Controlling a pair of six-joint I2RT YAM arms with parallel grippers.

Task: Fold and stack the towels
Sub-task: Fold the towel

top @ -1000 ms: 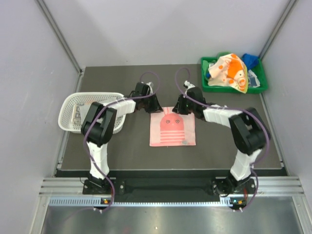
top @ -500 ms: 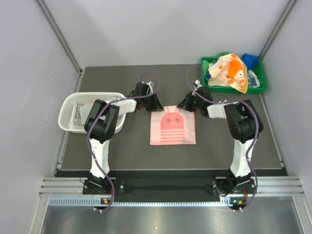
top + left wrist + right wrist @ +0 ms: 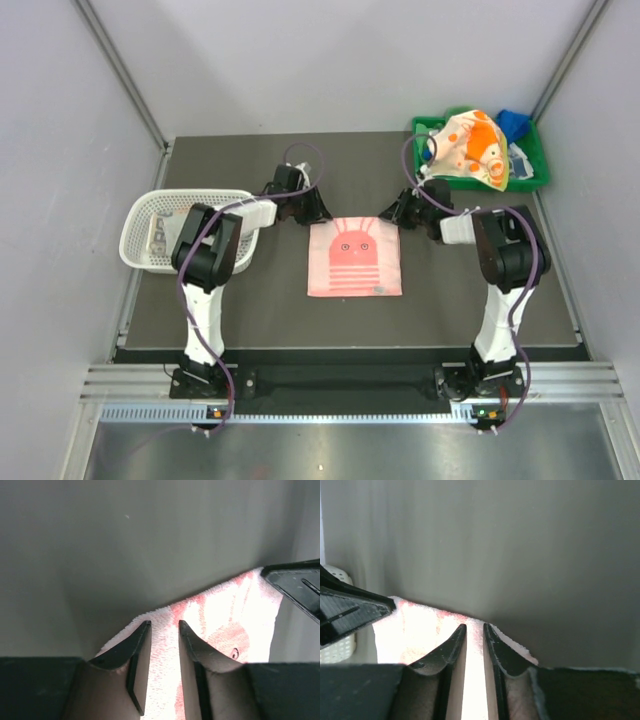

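Observation:
A pink towel with a striped rabbit face (image 3: 354, 257) lies flat mid-table. My left gripper (image 3: 312, 212) rests on its far left corner and my right gripper (image 3: 393, 213) on its far right corner. In the left wrist view the left gripper (image 3: 164, 622) has its jaws a little apart, with the flat towel (image 3: 220, 615) showing through the gap. The right gripper (image 3: 474, 625) keeps a narrower gap filled with the towel (image 3: 420, 620). An orange-patterned towel (image 3: 470, 145) and a blue one (image 3: 513, 122) lie bunched at the back right.
A white perforated basket (image 3: 140, 215) at the left holds a folded cloth (image 3: 160, 235). A green tray (image 3: 425, 180) at the back right carries the bunched towels. Grey walls close in both sides and the back.
The right gripper has slid right along the towel's far edge, out to the corner, and that edge now lies wider and straighter. The left jaws have parted slightly.

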